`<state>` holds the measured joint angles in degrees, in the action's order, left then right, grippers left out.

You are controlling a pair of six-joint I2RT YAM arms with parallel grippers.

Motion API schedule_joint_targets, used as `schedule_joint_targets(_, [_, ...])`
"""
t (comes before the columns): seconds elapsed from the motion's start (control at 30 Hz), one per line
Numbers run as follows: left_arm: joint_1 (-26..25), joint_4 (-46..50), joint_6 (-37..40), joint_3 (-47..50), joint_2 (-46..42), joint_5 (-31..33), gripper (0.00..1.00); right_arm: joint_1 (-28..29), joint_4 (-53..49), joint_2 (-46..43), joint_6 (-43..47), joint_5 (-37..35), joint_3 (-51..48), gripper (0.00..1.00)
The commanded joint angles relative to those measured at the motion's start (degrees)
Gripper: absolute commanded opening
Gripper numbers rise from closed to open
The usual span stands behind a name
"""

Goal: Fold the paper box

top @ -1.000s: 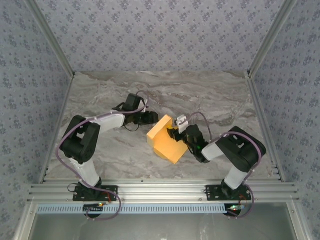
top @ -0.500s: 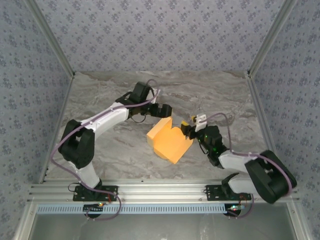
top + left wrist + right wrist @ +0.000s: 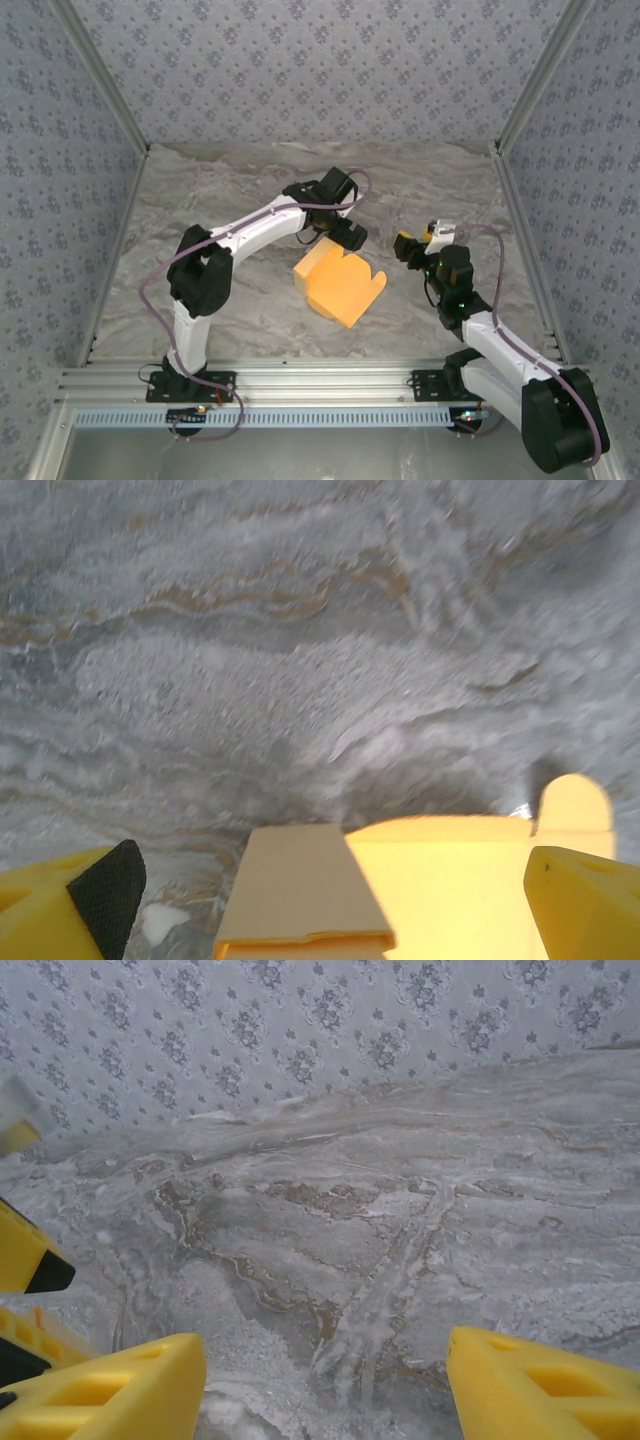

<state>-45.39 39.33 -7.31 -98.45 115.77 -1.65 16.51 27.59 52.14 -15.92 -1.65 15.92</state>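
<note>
Hard to read first: in the left wrist view, cut off by the bottom edge, most of the paper box (image 3: 440, 880), with a raised flap (image 3: 300, 885), a flat panel and a rounded tab (image 3: 575, 805) in frame; some blur throughout; in the right wrist view, cropped at the left edge, yellow and black shapes too partial to name; a pale smear in the upper left corner, likewise unidentifiable; from the top external view, fingertips of both grippers too small to separate. For the left gripper (image 3: 345, 236): spread wide, yellow fingers (image 3: 585, 900) far apart at the two lower corners of its own view, black pad (image 3: 105, 895) on the left one; holding nothing; poised over the far edge of the box, flap lying between the fingers with clear gaps on each side. For the right gripper (image 3: 408, 247): parted wide as well, fingers at the lower corners of its view with bare marble table (image 3: 380, 1260) between them; gripping nothing; off to the right of the box, near but apart. As for the box: yellow-orange thin card, partly folded, resting on the table near the middle, between the two grippers; paler flap standing up along the far left side; broad panel spreading toward the near right; small tab at the far right corner; patterned wall (image 3: 300, 1040) beyond the table.
</note>
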Motion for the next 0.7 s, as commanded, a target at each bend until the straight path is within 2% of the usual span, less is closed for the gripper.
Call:
schedule_joint_targets(0.0, [0.0, 5.44, 0.73, -2.74, 0.53, 3.81, 0.97, -1.15, -3.87, -1.79, -1.12, 1.99, -0.6, 0.67])
schedule_joint_targets(0.2, [0.08, 8.66, -1.33, -5.54, 2.55, 0.88, 0.88, -2.69, -5.71, -2.66, -1.01, 3.67, -0.01, 0.67])
schedule_joint_targets(0.4, [0.08, 10.13, -2.75, -8.14, 5.33, -2.32, 0.69, -3.66, -6.15, -2.75, -1.47, 4.47, 0.22, 0.68])
schedule_joint_targets(0.67, [0.08, 11.96, -3.94, -9.4, 6.27, -0.98, 0.68, -4.14, -5.76, -2.16, -1.94, 5.32, 0.25, 0.67])
